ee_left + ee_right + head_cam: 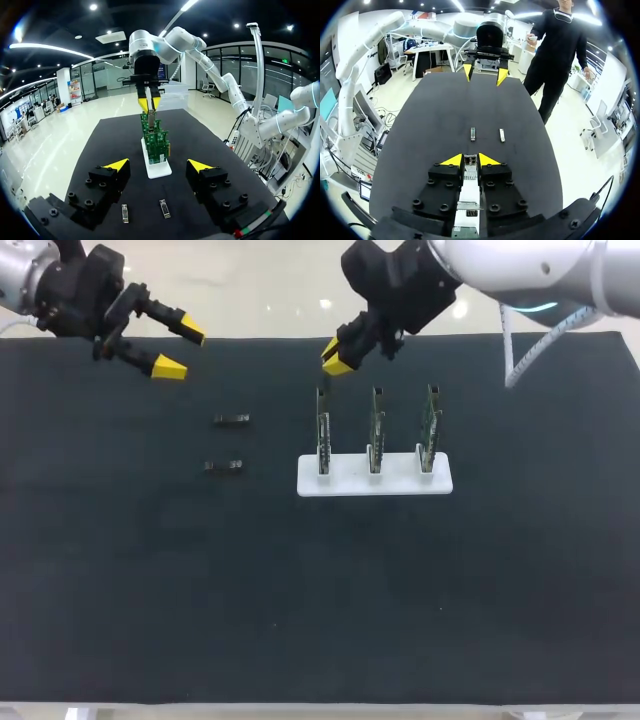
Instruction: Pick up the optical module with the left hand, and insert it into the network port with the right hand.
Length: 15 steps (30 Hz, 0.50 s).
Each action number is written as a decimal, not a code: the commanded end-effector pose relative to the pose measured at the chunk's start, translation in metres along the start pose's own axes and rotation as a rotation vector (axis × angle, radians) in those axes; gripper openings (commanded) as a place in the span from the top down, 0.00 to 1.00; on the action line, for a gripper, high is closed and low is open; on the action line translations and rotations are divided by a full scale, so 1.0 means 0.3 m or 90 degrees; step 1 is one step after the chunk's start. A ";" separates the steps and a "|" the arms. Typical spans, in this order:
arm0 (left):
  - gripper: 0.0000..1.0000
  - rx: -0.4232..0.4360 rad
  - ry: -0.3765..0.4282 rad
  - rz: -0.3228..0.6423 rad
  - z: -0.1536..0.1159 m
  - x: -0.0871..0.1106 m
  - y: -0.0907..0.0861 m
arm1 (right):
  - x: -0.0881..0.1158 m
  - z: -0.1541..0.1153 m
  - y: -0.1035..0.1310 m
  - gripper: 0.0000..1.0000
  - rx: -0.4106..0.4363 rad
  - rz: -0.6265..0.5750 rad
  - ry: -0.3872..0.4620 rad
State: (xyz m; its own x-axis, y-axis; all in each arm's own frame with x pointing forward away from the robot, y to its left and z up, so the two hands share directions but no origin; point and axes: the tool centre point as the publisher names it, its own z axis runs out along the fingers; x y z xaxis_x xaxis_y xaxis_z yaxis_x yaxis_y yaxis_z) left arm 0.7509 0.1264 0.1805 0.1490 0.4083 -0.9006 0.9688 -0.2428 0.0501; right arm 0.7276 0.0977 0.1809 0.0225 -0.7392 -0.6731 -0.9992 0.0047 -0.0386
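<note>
Black cloth covered the table point(300, 620). The white stand point(375, 481) held three upright circuit boards point(375, 425). The right gripper point(335, 355) hung at the far end of the stand's leftmost board, its jaws a narrow slit apart and gripping a narrow metal piece. The left gripper point(180, 350) hovered well left of the stand, jaws spread wide and empty. Two small modules point(232, 419) lay flat on the cloth left of the stand.

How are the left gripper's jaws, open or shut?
Open. The left gripper has its yellow tips wide apart, with nothing between them; both optical modules lie on the table.
</note>
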 end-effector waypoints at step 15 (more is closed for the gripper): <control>0.00 0.002 0.002 0.000 0.000 0.000 0.004 | -0.013 0.004 -0.015 1.00 0.000 0.003 -0.011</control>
State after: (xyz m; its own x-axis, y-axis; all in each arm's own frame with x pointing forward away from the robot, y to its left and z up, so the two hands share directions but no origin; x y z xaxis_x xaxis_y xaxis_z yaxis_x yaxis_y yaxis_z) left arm 0.7509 0.1263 0.1805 0.1490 0.4083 -0.9006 0.9688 -0.2429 0.0502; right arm 0.7314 0.1006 0.1826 0.0198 -0.7280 -0.6853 -0.9993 0.0072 -0.0365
